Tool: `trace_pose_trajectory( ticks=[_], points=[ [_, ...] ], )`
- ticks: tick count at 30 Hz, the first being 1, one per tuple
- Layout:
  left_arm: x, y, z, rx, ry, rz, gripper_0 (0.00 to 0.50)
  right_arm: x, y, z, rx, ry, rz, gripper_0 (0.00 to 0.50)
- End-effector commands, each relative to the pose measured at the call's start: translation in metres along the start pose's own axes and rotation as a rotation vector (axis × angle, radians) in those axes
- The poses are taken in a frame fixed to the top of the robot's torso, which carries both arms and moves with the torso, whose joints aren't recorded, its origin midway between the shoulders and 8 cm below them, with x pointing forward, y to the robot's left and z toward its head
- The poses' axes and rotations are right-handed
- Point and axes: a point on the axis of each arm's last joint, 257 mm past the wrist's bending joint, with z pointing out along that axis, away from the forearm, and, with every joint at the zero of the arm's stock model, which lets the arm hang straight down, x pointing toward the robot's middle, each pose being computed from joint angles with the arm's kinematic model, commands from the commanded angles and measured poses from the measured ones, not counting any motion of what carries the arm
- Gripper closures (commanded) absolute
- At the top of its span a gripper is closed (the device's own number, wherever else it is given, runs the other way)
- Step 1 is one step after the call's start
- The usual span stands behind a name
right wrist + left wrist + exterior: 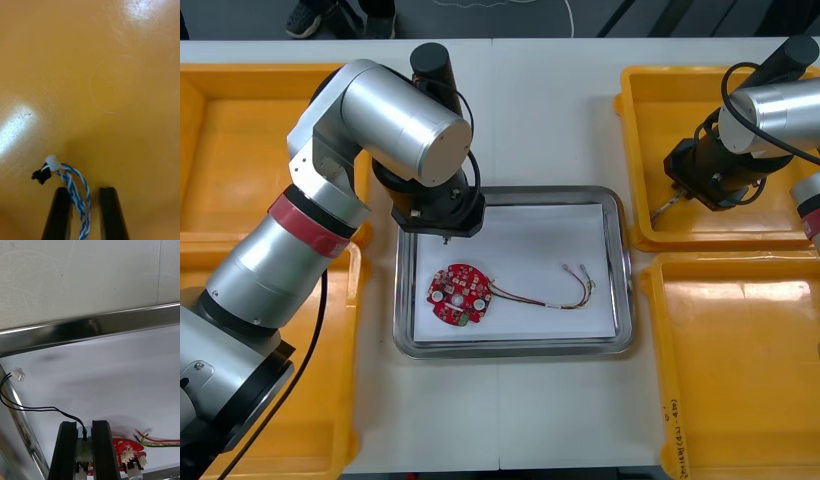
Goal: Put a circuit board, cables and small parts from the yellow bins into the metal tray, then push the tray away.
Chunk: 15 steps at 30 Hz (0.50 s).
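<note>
The metal tray (pixel 618 262) is white inside and holds a round red circuit board (pixel 458 294) with a red and yellow cable (pixel 550 296) trailing from it. My left gripper (pixel 445 237) hangs over the tray's far left part. In the left wrist view the left gripper (pixel 84 423) is shut on the thick end of a black cable (pixel 33 408), whose white plug (pixel 18 374) lies by the tray rim (pixel 90 328). My right gripper (pixel 667 205) is in the right far yellow bin (pixel 650 120). In its wrist view, a twisted blue and white cable (pixel 77 195) sits between the right gripper's open fingers.
Two yellow bins stand at the left, a far one (pixel 240 150) and a near one (pixel 310 400). Another yellow bin (pixel 730 380) sits at the near right. The left arm's big elbow (pixel 405 125) hangs over the table beyond the tray. Shoes show past the far edge.
</note>
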Motion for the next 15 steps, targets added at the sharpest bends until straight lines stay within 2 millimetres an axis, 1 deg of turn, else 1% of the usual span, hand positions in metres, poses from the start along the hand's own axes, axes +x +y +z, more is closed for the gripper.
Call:
trace_pose_trajectory(
  ticks=[1,2,4,7,10,15],
  points=[
    [-0.007,-0.029,-0.003,0.043,-0.036,0.033,0.500,0.009,0.003,0.005,-0.003,0.014,-0.032,0.483],
    [-0.006,-0.028,-0.001,0.041,-0.035,0.033,0.500,0.008,0.003,0.005,-0.003,0.011,-0.033,0.500],
    [-0.006,-0.028,0.000,0.044,-0.037,0.035,0.500,0.008,0.003,0.005,-0.003,0.013,-0.031,0.500],
    [-0.005,-0.028,0.006,0.054,-0.045,0.036,0.500,0.001,0.003,0.001,-0.013,0.005,-0.017,0.500],
    [-0.004,-0.027,0.010,0.051,-0.052,0.045,0.500,-0.008,0.006,-0.005,-0.023,-0.008,-0.012,0.500],
    [-0.001,-0.026,0.015,0.040,-0.051,0.058,0.500,-0.029,-0.002,-0.013,-0.002,-0.054,-0.030,0.500]
  ],
)
